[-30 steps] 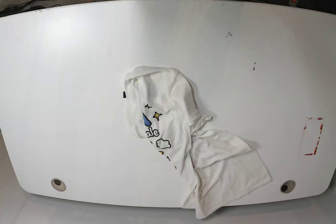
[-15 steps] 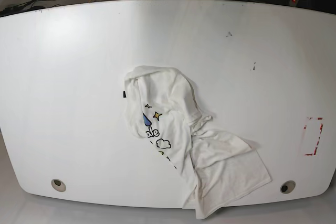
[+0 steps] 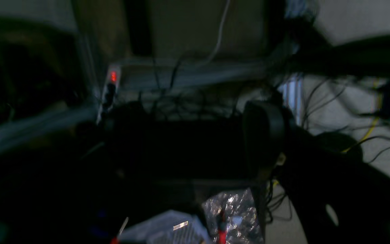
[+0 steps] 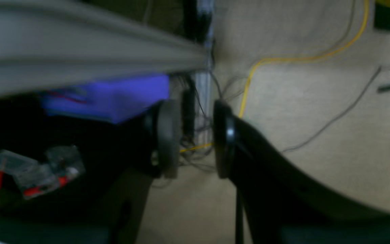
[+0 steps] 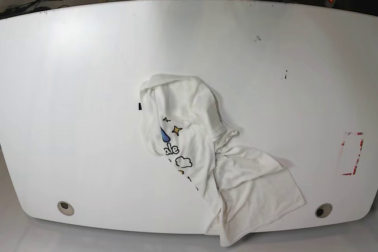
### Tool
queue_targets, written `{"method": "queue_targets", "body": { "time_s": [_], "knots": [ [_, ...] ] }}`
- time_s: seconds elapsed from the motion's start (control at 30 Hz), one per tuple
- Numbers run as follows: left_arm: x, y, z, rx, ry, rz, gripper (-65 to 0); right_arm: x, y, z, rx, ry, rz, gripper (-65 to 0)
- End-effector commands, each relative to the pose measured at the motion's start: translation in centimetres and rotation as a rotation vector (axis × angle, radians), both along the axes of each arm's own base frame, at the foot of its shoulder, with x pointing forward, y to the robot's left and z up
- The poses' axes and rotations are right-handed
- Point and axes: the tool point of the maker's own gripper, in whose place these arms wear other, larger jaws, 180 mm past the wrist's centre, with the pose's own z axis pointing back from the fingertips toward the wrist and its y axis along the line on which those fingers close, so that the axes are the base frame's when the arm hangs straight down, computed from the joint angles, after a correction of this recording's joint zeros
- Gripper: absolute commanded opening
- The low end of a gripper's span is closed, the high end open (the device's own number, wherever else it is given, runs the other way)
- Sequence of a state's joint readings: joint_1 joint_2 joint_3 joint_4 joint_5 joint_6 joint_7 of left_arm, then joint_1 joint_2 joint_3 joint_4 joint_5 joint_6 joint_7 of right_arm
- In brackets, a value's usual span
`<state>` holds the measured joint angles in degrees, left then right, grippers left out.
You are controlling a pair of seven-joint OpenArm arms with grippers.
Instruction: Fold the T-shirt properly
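Crumpled and untouched, the T-shirt (image 5: 204, 151) lies just below centre on the table (image 5: 71, 87), print half buried. Both grippers off the table, out of the base view: right gripper (image 4: 195, 139) parted and empty over floor cables; left too dark to tell. Best to spread flat first, pinching two far-apart hem corners, no folding yet.

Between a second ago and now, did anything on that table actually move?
On the table nothing moved: the crumpled T-shirt lies in the same heap, with no part of it lifted or let go. The only change is at the far edge, where the tips of the two hands showed a second ago and have since slipped out of the overhead view.
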<state>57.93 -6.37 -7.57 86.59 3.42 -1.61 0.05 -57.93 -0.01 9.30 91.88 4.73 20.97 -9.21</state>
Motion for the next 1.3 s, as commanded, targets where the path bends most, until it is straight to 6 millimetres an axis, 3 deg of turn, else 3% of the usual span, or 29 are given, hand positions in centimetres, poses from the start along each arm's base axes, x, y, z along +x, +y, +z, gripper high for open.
{"method": "queue_targets", "body": {
  "time_s": [0.0,0.1,0.27,0.5,0.73,1.0,1.17,1.27],
  "knots": [
    [0.8,-0.5,2.2,-0.004,-0.052,-0.024,-22.4,0.7,0.0,2.0,0.001,-0.047,0.003,-48.4],
    [2.0,-0.7,4.2,-0.001,-0.100,-0.038,-22.2,1.2,-0.7,3.7,-0.020,-0.080,0.006,-48.4],
    [3.8,0.8,7.8,0.015,-0.189,0.016,-22.2,1.6,-1.8,5.8,-0.054,-0.112,0.009,-48.4],
    [5.8,2.8,11.3,-0.027,-0.299,0.149,-22.2,3.4,-3.6,8.0,-0.109,-0.180,0.013,-48.4],
    [7.3,2.8,11.9,-0.028,-0.347,0.147,-22.2,6.9,-4.1,8.4,-0.121,-0.272,0.021,-48.5],
    [9.4,2.8,12.3,-0.036,-0.409,0.154,-21.5,13.1,-3.3,9.7,-0.087,-0.440,0.106,-48.5],
    [10.4,2.5,12.7,-0.041,-0.442,0.160,-9.0,16.7,-2.2,10.7,-0.052,-0.538,0.164,-47.7],
    [10.3,2.3,12.6,-0.046,-0.444,0.181,-6.9,18.4,-2.1,11.0,-0.067,-0.543,0.215,-47.7]
  ]
}}
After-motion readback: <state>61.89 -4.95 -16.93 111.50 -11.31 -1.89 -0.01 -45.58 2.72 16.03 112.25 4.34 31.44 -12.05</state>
